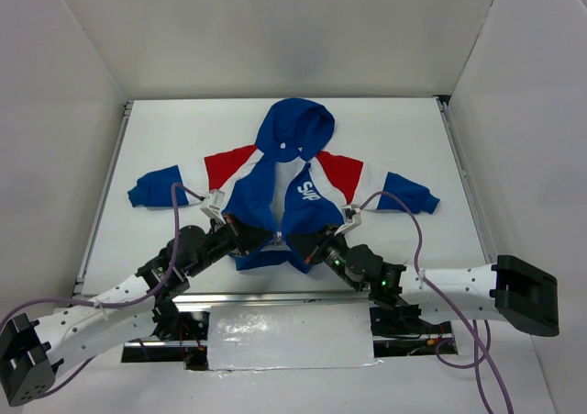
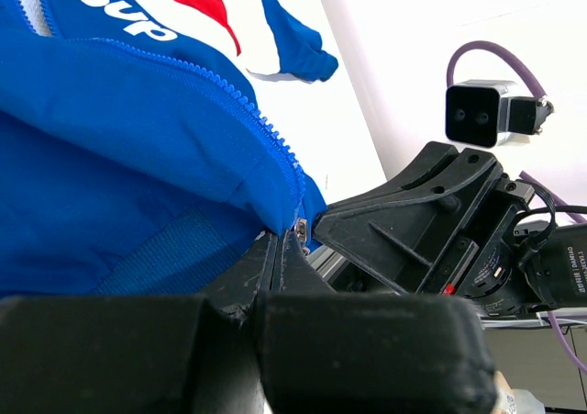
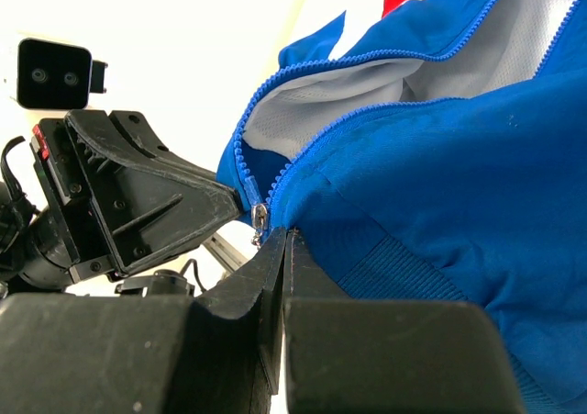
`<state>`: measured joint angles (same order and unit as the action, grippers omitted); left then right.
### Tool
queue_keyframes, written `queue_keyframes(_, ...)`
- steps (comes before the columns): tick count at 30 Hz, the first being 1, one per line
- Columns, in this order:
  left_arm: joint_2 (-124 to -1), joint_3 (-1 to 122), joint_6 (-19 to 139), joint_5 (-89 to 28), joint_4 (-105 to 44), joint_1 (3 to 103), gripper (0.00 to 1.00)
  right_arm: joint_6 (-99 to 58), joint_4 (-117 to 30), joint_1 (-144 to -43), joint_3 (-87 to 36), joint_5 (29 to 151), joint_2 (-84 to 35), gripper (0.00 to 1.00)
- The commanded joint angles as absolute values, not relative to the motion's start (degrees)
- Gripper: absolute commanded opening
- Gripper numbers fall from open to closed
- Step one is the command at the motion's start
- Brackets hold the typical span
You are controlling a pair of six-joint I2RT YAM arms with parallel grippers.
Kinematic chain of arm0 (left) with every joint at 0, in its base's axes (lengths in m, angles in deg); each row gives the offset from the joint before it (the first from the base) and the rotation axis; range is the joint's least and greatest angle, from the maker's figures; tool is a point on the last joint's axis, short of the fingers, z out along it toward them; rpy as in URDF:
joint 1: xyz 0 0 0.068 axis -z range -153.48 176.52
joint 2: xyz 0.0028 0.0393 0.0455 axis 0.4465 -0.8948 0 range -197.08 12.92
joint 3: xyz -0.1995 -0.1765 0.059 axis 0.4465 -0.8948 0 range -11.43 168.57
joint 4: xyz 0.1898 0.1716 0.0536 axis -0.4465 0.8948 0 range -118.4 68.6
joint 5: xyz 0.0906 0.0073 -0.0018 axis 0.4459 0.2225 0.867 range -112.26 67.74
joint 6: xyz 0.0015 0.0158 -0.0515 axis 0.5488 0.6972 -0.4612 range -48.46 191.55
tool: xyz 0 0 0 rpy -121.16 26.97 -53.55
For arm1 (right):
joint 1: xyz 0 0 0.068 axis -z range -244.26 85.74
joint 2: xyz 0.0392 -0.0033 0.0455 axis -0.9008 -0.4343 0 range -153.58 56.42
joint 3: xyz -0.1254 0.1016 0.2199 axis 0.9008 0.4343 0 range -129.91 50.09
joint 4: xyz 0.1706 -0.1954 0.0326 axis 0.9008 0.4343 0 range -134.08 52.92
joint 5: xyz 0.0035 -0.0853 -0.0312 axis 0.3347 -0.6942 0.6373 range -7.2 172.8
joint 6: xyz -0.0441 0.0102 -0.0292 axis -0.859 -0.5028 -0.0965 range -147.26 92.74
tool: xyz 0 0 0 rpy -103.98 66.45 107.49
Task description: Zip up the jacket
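jacket (image 1: 257, 207): flat on counter (image 1: 413, 148), front unzipped, hem toward the arms.
handling: light, limp, likely bunches; hold hem beside zipper slider (image 3: 260, 216).
left gripper (image 2: 282, 249): clenched on hem at zipper foot.
right gripper (image 3: 281, 245): clenched likewise, opposite panel.

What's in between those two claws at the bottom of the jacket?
The lower front edge of the jacket, with its metal zipper slider, lies between the left gripper and right gripper; the right wrist view shows it best.

The jacket (image 1: 260, 205) is bright blue, with red and white bands on its sleeves and white letters. The desk (image 1: 413, 139) is white.
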<state>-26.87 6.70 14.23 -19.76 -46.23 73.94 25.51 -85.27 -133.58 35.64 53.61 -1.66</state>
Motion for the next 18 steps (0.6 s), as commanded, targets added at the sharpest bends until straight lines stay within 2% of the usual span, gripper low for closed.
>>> queue_keyframes(1, -26.02, 7.64, 13.62, -20.77, -48.62, 74.24, 0.00, 24.07, -89.52, -133.17, 36.03, 52.04, -0.62, 0.00)
queue_keyframes(18, -27.16, 7.03, 13.01, -21.82, -50.99, 74.24, 0.00, 22.84, -90.31, -132.64, 34.63, 52.74, -1.41, 0.00)
